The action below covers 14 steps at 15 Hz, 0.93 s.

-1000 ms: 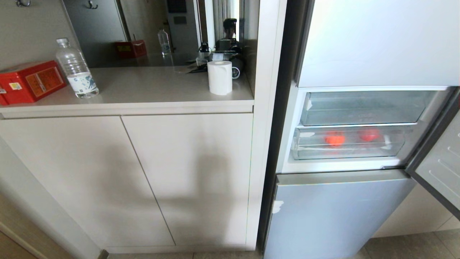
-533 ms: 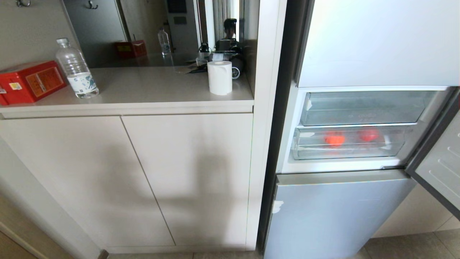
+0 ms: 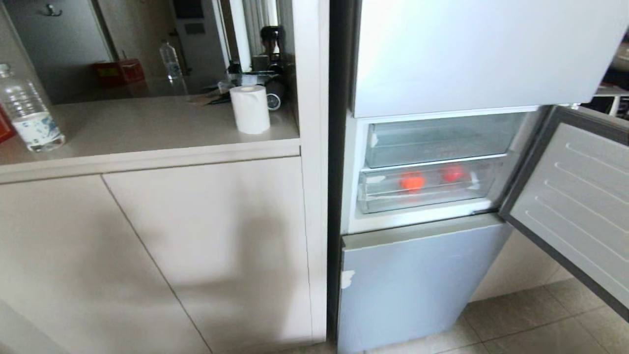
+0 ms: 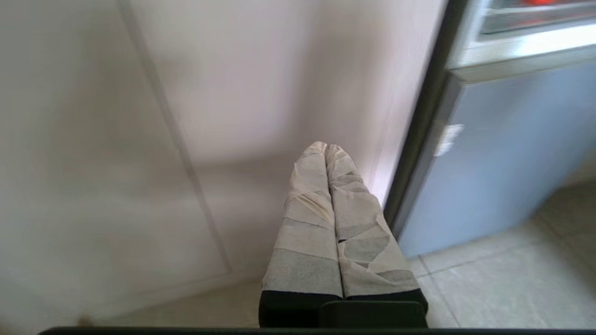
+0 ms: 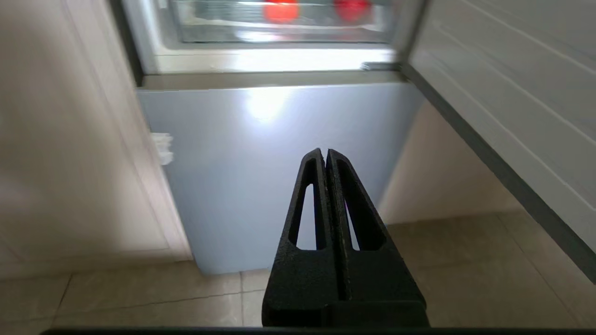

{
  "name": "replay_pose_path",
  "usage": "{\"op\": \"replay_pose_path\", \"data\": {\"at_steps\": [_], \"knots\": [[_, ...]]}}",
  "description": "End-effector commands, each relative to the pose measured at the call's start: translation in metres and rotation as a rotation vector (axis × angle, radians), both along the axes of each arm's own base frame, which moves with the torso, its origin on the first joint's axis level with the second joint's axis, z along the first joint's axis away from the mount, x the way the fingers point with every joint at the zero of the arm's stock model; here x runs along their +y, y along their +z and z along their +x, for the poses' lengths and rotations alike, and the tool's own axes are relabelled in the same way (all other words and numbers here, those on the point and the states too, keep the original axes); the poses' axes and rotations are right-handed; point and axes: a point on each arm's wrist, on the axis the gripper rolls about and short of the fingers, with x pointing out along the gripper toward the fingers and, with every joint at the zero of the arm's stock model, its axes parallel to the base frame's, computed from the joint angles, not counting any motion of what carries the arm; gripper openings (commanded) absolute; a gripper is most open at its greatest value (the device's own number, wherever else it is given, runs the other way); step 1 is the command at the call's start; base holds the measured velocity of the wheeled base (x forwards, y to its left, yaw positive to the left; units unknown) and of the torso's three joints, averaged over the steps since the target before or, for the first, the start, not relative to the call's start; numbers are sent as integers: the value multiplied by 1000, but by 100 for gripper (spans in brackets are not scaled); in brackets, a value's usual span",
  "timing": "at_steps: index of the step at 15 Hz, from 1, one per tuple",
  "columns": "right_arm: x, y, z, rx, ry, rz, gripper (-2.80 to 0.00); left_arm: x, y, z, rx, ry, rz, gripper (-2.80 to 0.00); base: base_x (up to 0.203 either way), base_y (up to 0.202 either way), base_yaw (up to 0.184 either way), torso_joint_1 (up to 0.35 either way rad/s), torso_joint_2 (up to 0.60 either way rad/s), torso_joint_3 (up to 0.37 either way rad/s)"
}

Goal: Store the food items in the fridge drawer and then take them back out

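So the 2 food items are sitting in the fridge drawer point(image 3: 422, 189) right now: the orange-red fruit point(image 3: 412, 181) toward the drawer's left half, the glossy red fruit point(image 3: 453, 173) toward its right half and closer to the back wall, well apart from each other. That drawer is the lower clear one, pushed in, with a white tape scrap at its front left corner; the upper clear drawer point(image 3: 437, 140) sits right above it, and the fridge door point(image 3: 570, 201) hangs open on the right.

My guess is these fruits are light and firm-ish but smooth and round, so they'll want to roll or squirt out of a pinch. I'd grab each across its widest part, gently. The drawer looks like stiff, slick plastic, so I'd hook its front top edge to pull it.

My left gripper point(image 4: 326, 148) is clenched on nothing, low in front of the cabinet point(image 3: 147, 246). My right gripper point(image 5: 324, 152) is also closed and empty, facing the lower fridge door point(image 5: 279, 177).
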Motion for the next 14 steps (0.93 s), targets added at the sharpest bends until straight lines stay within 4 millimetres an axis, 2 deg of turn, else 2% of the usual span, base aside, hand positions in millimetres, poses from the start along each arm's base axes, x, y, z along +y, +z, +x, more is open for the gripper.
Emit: {"op": "replay_pose_path", "data": {"at_steps": [1, 14], "knots": [[0, 0, 0, 1, 1, 5, -280, 0, 0, 0, 1, 0, 1, -280, -1, 9, -176, -3, 0, -6], [0, 0, 0, 2, 1, 5, -280, 0, 0, 0, 1, 0, 0, -280, -1, 7, -172, 4, 2, 2]]}}
